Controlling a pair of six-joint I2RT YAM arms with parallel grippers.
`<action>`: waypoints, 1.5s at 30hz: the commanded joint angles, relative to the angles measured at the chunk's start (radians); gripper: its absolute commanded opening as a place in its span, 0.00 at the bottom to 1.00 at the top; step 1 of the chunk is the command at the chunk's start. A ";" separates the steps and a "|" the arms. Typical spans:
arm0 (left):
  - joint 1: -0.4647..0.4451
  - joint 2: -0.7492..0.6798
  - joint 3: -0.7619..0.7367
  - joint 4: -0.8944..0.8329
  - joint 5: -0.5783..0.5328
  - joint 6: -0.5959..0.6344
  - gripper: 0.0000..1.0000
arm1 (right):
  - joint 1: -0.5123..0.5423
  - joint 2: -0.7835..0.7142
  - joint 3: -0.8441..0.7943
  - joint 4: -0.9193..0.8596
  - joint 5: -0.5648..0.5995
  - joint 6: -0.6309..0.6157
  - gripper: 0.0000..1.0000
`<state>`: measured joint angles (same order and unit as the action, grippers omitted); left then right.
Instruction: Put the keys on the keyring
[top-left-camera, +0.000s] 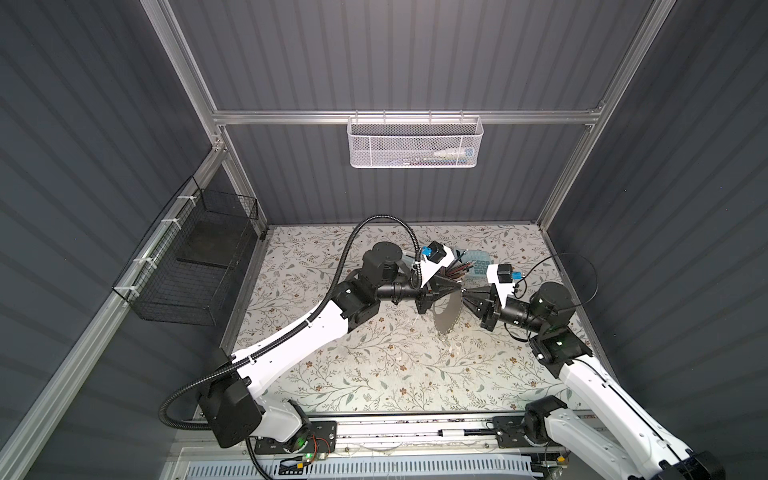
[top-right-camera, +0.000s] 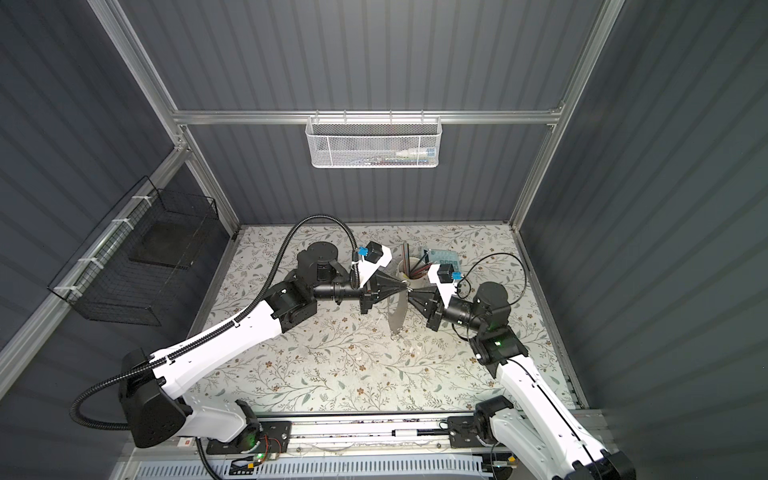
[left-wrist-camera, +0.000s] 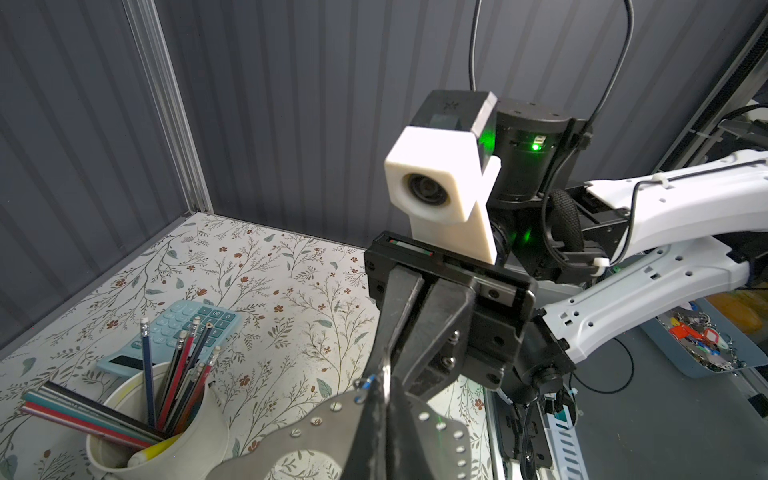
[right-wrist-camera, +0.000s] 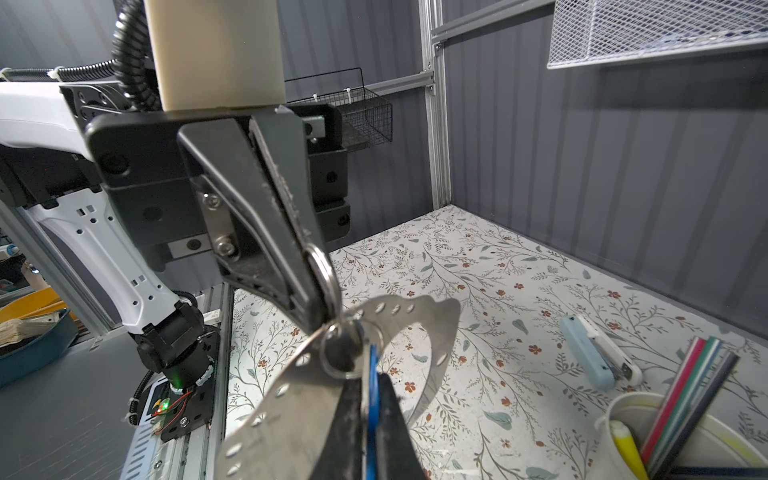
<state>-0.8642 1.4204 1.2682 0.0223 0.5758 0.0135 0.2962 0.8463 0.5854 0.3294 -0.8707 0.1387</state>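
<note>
Two claws meet tip to tip above the flowered tabletop (top-left-camera: 374, 374). The left claw (top-left-camera: 458, 289) is clenched on the rim of the keyring (right-wrist-camera: 291, 386), which hangs tilted below the tips with its lower end well above the tabletop. The right claw (top-left-camera: 466, 293) is clenched on the blue tag of a key (right-wrist-camera: 372, 374), pressed right against the keyring; small metal rings crowd the same spot. Just behind the claws stands a white cup (top-right-camera: 405, 270) of pencils (left-wrist-camera: 183, 374) with a yellow marker (right-wrist-camera: 627, 444); the left arm's camera mount hides part of it in a top view. A pale blue calculator (left-wrist-camera: 199, 320) lies beyond the cup, a pale blue stapler (right-wrist-camera: 594, 353) near it. A white mesh basket (top-left-camera: 415, 143) on the back wall holds small items too blurred to name; a black wire basket (top-left-camera: 195, 270) on the side wall holds a dark flat sheet.
</note>
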 joint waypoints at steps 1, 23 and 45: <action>-0.003 -0.041 0.007 0.025 0.008 -0.005 0.00 | 0.006 -0.009 -0.001 -0.018 0.010 0.013 0.03; 0.028 -0.042 -0.019 0.028 0.015 -0.032 0.00 | 0.000 -0.064 -0.033 -0.040 0.045 0.008 0.11; 0.037 0.000 -0.003 -0.031 0.062 -0.006 0.00 | -0.003 -0.072 0.028 -0.028 0.021 0.030 0.05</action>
<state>-0.8360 1.4162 1.2495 -0.0105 0.6109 -0.0044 0.2951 0.7738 0.5819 0.2832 -0.8326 0.1600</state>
